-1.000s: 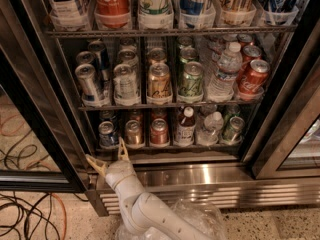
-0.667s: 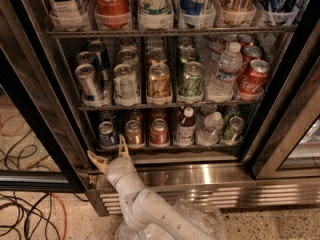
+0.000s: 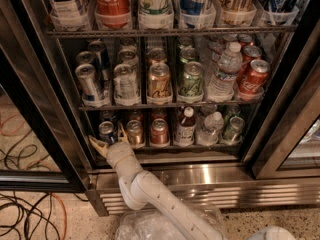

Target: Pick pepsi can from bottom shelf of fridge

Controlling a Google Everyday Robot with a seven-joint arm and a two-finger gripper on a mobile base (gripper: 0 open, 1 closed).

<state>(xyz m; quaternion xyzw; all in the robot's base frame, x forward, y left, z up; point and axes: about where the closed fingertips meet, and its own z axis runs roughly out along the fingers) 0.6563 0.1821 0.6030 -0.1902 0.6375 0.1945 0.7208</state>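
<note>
Your gripper (image 3: 108, 135) sits at the left end of the bottom shelf (image 3: 200, 146) of the fridge (image 3: 215, 176), fingers spread apart. The pepsi can (image 3: 106, 129) stands just beyond it, between the two fingers. You cannot tell whether they touch. The wrist hides the can's lower part.

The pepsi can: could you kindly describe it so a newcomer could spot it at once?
In the fridge, follow the bottom shelf to its left end. The pepsi can stands there, behind the open tool. It is blue; the bronze-gold can beside it is not.
</note>
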